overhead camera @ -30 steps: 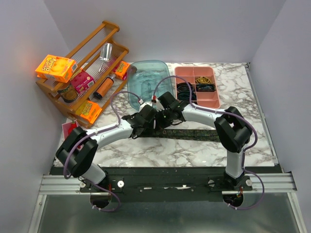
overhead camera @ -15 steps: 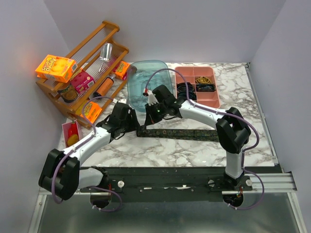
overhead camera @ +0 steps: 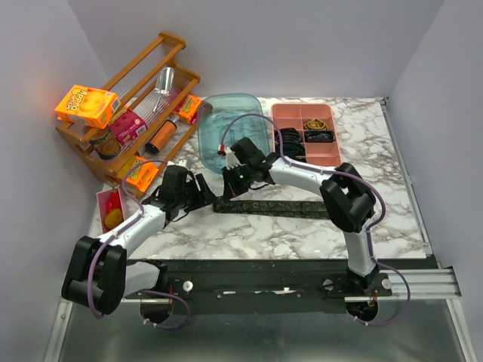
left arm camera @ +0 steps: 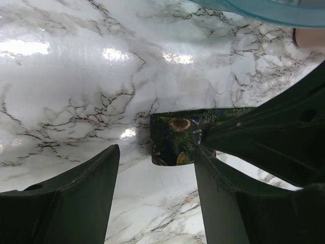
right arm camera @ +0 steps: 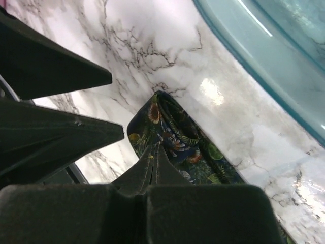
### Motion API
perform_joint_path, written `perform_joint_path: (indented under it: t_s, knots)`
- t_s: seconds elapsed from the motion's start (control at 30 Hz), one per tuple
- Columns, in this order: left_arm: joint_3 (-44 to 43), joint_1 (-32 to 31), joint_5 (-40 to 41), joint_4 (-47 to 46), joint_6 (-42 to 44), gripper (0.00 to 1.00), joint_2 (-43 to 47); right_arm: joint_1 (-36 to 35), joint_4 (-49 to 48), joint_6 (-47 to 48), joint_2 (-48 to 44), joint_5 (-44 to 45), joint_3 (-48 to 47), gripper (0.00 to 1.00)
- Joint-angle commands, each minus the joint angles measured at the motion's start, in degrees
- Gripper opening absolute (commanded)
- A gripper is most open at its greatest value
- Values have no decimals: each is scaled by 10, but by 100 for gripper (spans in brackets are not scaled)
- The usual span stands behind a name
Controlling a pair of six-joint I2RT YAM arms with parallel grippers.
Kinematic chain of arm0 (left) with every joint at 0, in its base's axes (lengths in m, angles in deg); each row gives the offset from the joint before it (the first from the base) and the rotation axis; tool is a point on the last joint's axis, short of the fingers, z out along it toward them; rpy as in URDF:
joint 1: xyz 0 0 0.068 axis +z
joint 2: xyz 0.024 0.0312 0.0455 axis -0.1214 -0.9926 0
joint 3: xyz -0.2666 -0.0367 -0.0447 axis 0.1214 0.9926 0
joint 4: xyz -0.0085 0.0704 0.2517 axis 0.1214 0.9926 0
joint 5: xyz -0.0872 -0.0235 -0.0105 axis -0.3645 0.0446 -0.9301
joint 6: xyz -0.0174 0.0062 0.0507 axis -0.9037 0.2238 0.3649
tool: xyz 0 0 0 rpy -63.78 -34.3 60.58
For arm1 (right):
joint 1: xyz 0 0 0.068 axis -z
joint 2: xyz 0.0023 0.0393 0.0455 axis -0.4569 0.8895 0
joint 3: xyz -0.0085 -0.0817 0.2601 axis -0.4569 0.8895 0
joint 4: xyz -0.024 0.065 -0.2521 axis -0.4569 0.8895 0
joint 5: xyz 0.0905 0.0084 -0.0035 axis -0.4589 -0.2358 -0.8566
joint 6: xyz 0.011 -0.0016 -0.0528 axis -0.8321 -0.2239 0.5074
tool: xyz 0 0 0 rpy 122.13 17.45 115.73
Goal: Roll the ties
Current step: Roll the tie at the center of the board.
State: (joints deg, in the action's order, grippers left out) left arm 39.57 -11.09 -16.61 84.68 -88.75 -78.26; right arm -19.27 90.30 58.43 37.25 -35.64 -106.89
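One tie, dark with a leafy gold-green print, lies flat across the marble table. Its left end is folded over into a short blunt loop. My right gripper is shut, its tips set down on that folded end; whether any fabric is pinched does not show. My left gripper is open and holds nothing. It sits low over the table just left of the tie's end, the fold lying past its fingertips.
A teal tray stands just behind the grippers, with a pink compartment box of dark coils to its right. A wooden rack with cartons and bottles fills the back left. A small pink box with a red and a yellow-brown item in it stands by the left arm.
My left arm has drawn back to the left, off the tie, and its jaws have opened wider. The right gripper has shifted left onto the tie's folded end, still shut.
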Motion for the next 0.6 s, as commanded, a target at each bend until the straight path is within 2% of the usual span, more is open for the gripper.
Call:
perform_joint_path:
  t_s: [0.0, 0.57]
  knots:
    - [20, 7, -48, -52, -10, 70, 3, -4, 4, 13, 13, 22, 13, 1]
    - [71, 8, -133, -241, -49, 67, -97, -4, -7, 11, 14, 62, 71, 1]
